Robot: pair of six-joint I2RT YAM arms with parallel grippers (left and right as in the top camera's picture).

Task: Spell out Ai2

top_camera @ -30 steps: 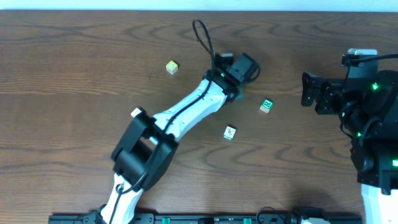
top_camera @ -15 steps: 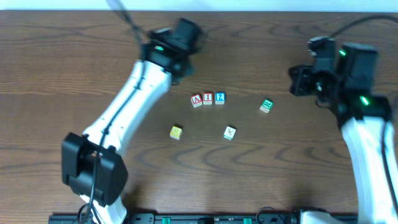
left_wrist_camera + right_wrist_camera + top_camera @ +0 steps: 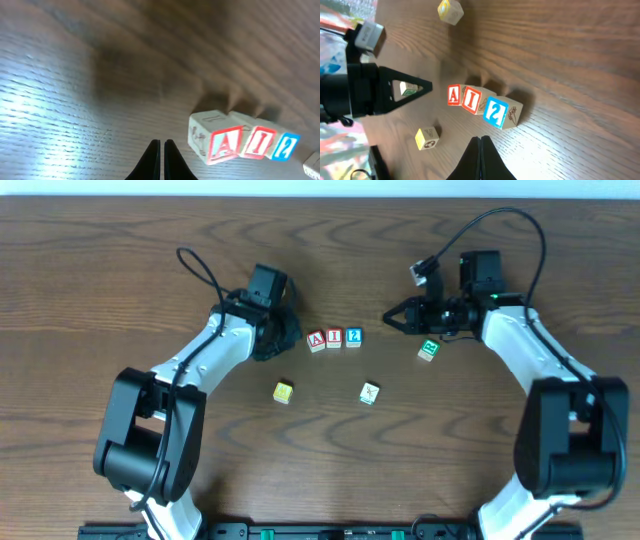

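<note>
Three cubes stand close together in a row at mid-table: red-framed A (image 3: 316, 340), red-framed I (image 3: 334, 338), blue-framed 2 (image 3: 353, 337). My left gripper (image 3: 291, 340) is shut and empty, just left of the A and apart from it. In the left wrist view its tips (image 3: 161, 145) hover over bare wood, with the A (image 3: 222, 145), I (image 3: 260, 142) and 2 (image 3: 285, 146) to the right. My right gripper (image 3: 389, 320) is shut and empty, right of the 2 and slightly behind it. Its tips (image 3: 480, 139) sit short of the 2 (image 3: 496, 112).
A green-marked cube (image 3: 429, 350) lies under the right arm. A yellow cube (image 3: 283, 391) and a pale marked cube (image 3: 369, 393) sit in front of the row. The right wrist view shows a yellow cube (image 3: 427, 138) and a pale one (image 3: 450, 11).
Both arms have swung in toward the row, the left one to beside the A and the right one to near the 2. Both grippers have shut on nothing.
</note>
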